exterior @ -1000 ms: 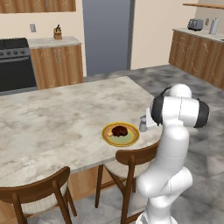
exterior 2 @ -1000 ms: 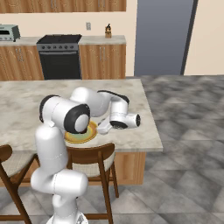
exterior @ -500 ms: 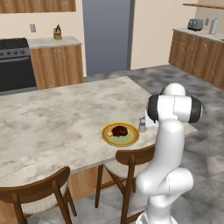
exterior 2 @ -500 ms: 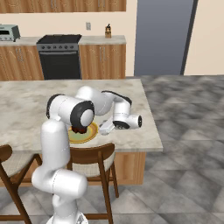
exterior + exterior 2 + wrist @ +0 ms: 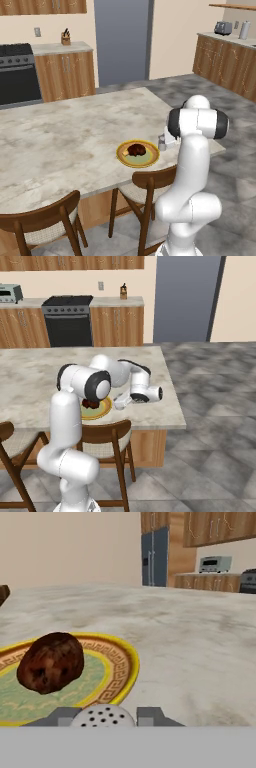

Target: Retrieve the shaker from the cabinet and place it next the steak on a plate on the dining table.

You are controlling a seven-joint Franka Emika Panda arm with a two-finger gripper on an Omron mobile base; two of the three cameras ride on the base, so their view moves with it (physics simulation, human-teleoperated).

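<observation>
The plate with its yellow-orange rim lies near the front edge of the dining table. On it sits the dark steak. In the hand view the steak is on the left of the plate, and the shaker shows its round perforated cap between my fingertips. My gripper is shut on it, low over the marbled top just off the plate's rim. From the left base view the shaker stands upright right of the plate, in my gripper. The cabinet is in view.
Two wooden chairs stand at the table's near edge, under the plate and to its left. My own arm hides part of the plate in the right base view. Stove, fridge and counters stand far behind.
The hand with the shaker has moved a little closer to the plate and lower toward the tabletop. The arm's elbow has swung slightly. Plate and steak have not moved.
</observation>
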